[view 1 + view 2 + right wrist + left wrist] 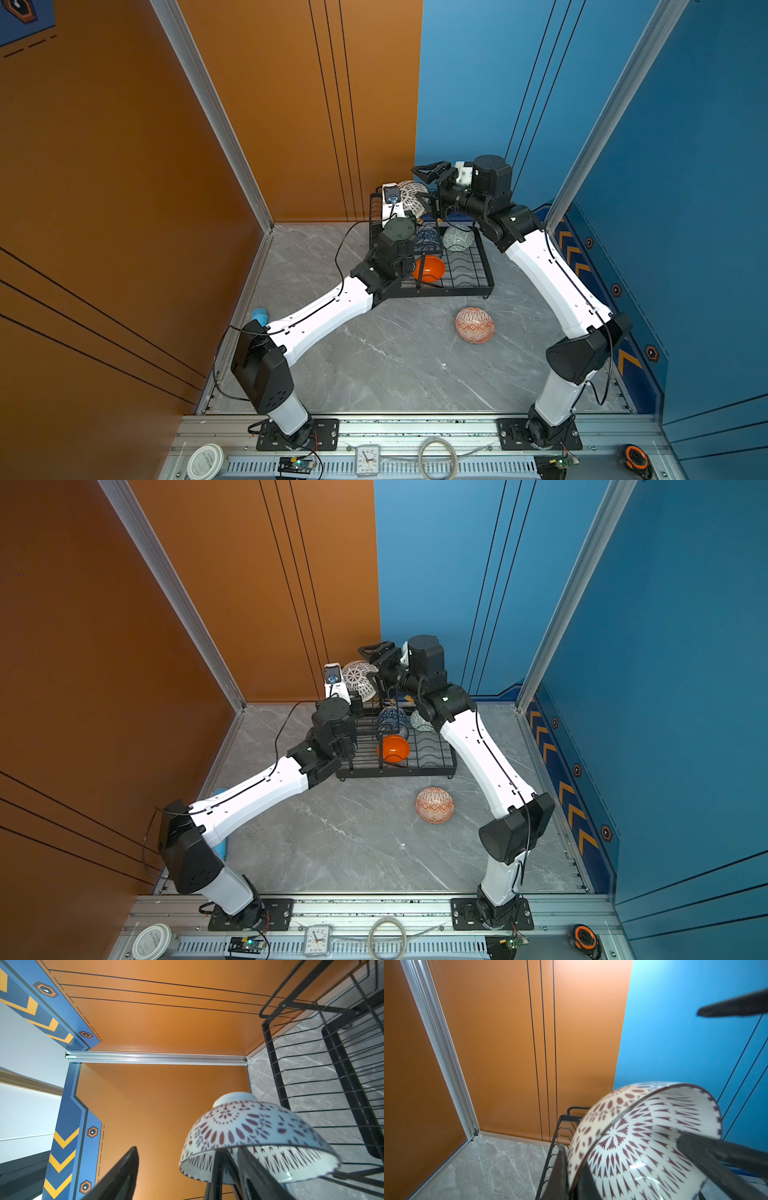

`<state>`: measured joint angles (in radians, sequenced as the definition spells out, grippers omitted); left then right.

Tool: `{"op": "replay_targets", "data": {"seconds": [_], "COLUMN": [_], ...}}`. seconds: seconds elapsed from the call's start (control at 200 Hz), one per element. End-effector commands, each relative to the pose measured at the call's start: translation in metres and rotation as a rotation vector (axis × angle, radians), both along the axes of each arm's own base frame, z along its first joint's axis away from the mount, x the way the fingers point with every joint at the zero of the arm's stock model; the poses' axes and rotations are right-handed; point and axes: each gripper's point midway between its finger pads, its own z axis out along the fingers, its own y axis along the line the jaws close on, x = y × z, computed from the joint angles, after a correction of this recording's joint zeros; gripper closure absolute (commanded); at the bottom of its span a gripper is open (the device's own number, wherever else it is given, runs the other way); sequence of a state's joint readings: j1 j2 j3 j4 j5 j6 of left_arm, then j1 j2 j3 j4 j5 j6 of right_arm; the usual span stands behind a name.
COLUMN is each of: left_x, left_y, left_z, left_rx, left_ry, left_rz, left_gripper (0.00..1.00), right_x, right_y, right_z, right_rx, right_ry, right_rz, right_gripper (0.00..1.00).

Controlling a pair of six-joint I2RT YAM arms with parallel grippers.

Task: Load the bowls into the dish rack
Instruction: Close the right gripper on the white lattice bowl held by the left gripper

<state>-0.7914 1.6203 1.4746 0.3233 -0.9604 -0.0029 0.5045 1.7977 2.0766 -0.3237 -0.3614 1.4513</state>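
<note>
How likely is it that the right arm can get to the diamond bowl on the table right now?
Likely yes: the diamond bowl lies alone on bare table near the right arm. Its claw stands open astride the lattice bowl's rim and must back off first.

The rack (457, 291) stands mid-frame; a lone bowl (474, 325) lies on the table (395, 365) below-right of it; cylinder (259, 316) far left.

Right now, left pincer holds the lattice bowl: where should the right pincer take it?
Pinch the rim of the lattice bowl opposite the left pincer, coming from the right arm's side, one finger inside, one outside. It's held tilted on edge, thin wall exposed, and the open right pincer has a finger inside it.
</note>
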Motion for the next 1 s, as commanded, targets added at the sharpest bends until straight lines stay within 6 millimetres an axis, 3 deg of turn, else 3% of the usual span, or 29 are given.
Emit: {"op": "replay_targets", "data": {"seconds": [0.0,0.33,0.646,0.881,0.996], "left_x": [-0.016,-0.024,-0.031,-0.031,-0.031], "left_y": [0.008,-0.002,0.002,0.002,0.002], "left_z": [0.036,0.036,0.033,0.031,0.031], "left_rx": [-0.084,-0.06,-0.052,-0.051,-0.057], "left_ry": [-0.09,-0.094,-0.091,-0.086,-0.085], "left_rz": [-0.026,-0.058,-0.04,-0.035,-0.03], "left_gripper": [1.0,1.0,1.0,1.0,0.92], "right_x": [0.006,0.012,0.01,0.006,0.005], "right_y": [0.002,0.014,0.02,0.015,0.013], "right_z": [0.012,0.005,0.004,0.011,0.015], "right_rx": [0.042,0.061,0.056,0.048,0.042], "right_ry": [-0.021,0.002,0.004,-0.023,-0.041], "right_rz": [-0.016,0.006,0.031,0.04,0.045], "right_gripper": [0.35,0.54,0.88,1.0,1.0]}}
